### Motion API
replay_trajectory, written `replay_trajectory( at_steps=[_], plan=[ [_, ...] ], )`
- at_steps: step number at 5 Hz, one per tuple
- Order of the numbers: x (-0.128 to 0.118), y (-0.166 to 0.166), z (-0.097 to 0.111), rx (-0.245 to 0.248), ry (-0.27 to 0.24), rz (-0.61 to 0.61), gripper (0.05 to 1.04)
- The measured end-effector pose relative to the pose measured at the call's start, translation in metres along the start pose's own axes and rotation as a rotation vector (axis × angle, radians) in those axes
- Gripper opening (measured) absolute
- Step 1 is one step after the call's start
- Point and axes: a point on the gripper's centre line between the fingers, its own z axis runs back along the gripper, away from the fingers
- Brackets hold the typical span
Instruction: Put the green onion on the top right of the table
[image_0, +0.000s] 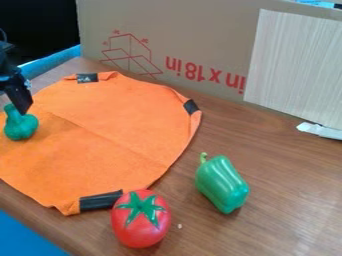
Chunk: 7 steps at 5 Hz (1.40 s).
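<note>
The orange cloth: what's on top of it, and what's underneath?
The green onion shows over the left part of the cloth, and black patches mark its edge. The brown table shows around it; anything else underneath is covered.

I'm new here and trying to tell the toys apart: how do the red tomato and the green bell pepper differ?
The round, red, glossy toy tomato touches the orange cloth's edge; the blocky, elongated green toy pepper lies apart from it. The tomato wears a star-shaped green top; the pepper has a thin stem. Both are shiny.
</note>
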Motion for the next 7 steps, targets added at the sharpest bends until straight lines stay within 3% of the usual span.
replay_trajectory(
  at_steps=[1,3,4,6,7],
  plan=[
    [0.007,0.000,-0.005,0.009,-0.006,0.010,0.964],
    [0.009,0.000,-0.009,-0.001,-0.004,0.017,0.386],
    [0.008,-0.002,-0.009,-0.016,0.003,-0.002,0.280],
    [0.000,-0.019,0.001,-0.056,0.016,-0.005,0.279],
    [-0.004,-0.045,0.012,-0.075,0.014,-0.038,0.279]
  ],
)
